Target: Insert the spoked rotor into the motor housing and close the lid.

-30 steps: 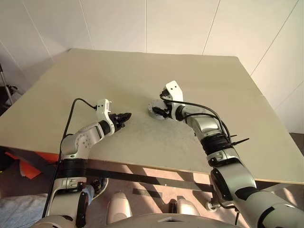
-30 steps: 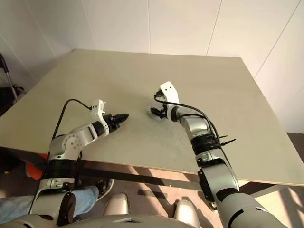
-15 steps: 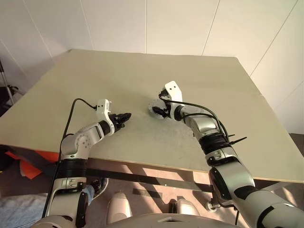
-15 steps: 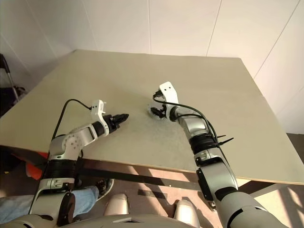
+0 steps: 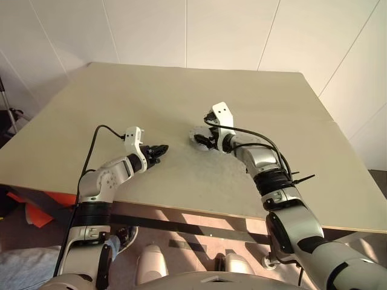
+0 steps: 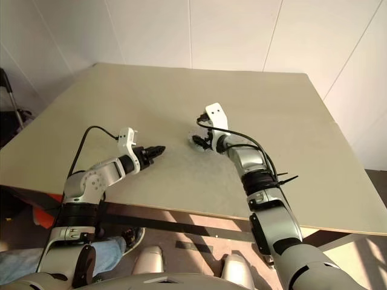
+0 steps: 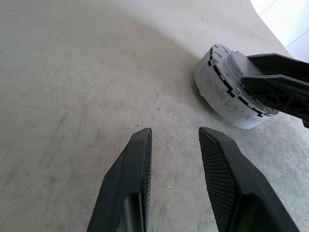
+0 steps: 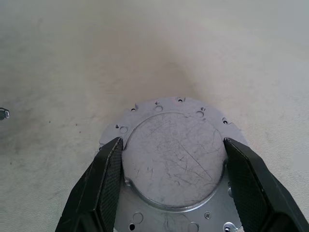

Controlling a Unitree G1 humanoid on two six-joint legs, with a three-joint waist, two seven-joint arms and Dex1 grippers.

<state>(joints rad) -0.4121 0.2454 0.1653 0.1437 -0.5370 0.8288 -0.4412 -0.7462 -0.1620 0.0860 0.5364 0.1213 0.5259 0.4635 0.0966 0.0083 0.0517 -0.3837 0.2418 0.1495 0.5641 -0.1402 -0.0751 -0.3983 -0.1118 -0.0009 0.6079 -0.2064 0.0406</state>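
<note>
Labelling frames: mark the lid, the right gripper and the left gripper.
lid (image 8: 171,159), right wrist view, raised round face.
right gripper (image 8: 172,181), right wrist view, midway between fingertips.
left gripper (image 7: 175,139), left wrist view, between fingertips.

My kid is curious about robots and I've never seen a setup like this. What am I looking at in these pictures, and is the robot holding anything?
It is a two-armed robot standing at a beige table. The two wide pictures come from cameras in its head, looking down over its arms. The two close-ups come from cameras on its wrists, looking along each gripper's black fingers. The right gripper straddles a round silver lid, one finger at each side of its raised middle. The lid sits on a pale round motor housing, which rests on the table. The left gripper hangs open over the table nearby, holding nothing.
</note>
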